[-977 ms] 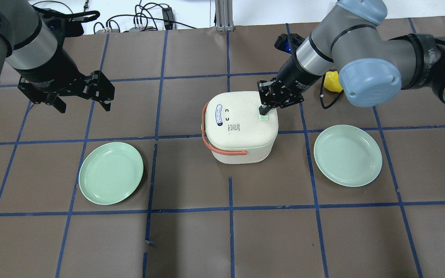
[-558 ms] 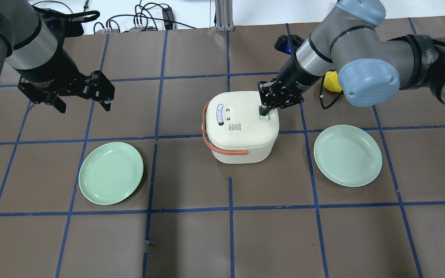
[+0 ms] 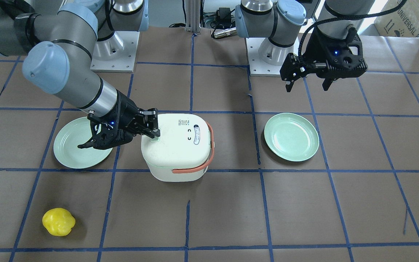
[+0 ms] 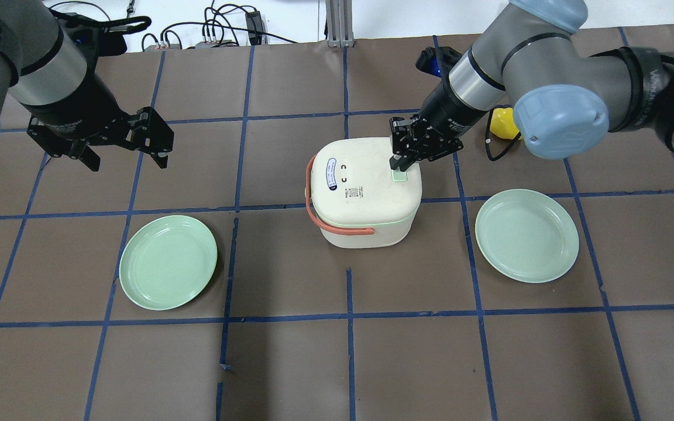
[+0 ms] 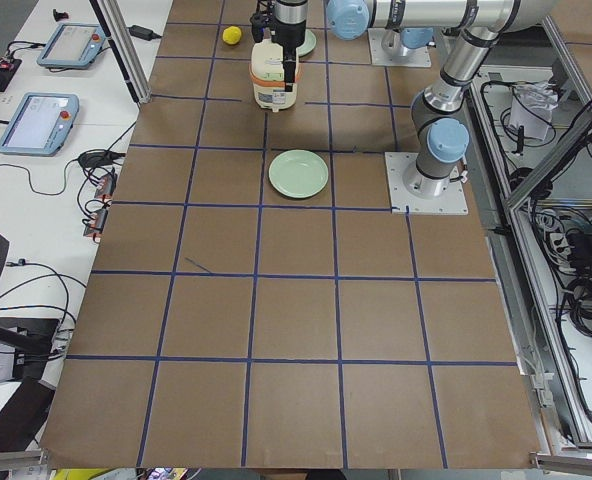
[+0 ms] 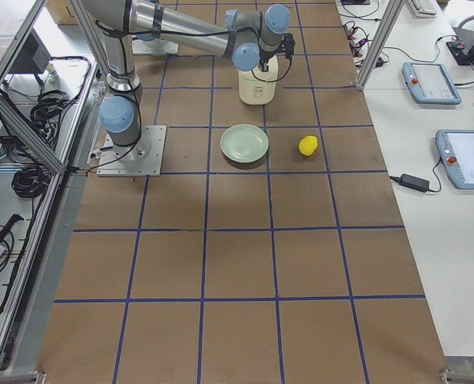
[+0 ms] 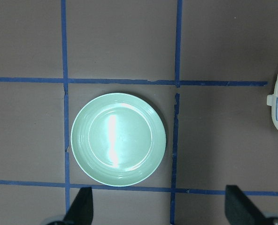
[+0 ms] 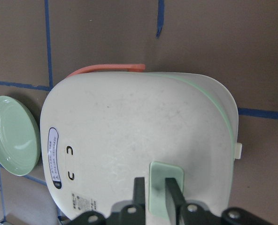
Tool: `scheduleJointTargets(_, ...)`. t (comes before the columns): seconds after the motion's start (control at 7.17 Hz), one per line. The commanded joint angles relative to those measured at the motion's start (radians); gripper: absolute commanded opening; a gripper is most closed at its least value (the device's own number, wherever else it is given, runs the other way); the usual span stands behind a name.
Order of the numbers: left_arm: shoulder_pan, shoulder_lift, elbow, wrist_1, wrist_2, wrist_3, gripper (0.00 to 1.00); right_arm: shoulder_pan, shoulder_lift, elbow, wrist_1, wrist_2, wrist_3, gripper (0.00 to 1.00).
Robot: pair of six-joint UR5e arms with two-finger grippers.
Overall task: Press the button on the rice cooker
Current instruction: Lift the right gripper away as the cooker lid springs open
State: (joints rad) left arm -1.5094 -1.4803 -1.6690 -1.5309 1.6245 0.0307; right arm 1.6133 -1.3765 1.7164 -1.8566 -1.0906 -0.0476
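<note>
Right jaws: I read them all but pressed together, tips at cooker (image 4: 360, 187) button (image 8: 158, 171).
Left jaws: spread wide, far left.

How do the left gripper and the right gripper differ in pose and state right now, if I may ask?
The left gripper is wide open; the right gripper has its fingers drawn close together. The left gripper hangs over the table, apart from the rice cooker; the right gripper's tips are at its green button. Both hold nothing.
</note>
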Motion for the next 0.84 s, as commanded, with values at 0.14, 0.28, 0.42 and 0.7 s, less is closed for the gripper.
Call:
scheduleJointTargets(0.14,0.0,0.002,0.0,0.0,0.0,0.0,1.0,0.039,-0.06,-0.064,0.067,-0.093,0.009,1.0)
scheduleJointTargets(0.28,0.0,0.0,0.0,0.0,0.0,0.0,1.0,0.039,-0.096,-0.099,0.141,-0.136,0.009,1.0)
scheduleJointTargets(0.42,0.0,0.0,0.0,0.0,0.0,0.0,1.0,0.036,-0.114,-0.139,0.189,-0.209,0.011,1.0)
scheduleJointTargets(0.7,0.0,0.0,0.0,0.0,0.0,0.0,1.0,0.025,-0.15,-0.188,0.215,-0.314,0.015,1.0)
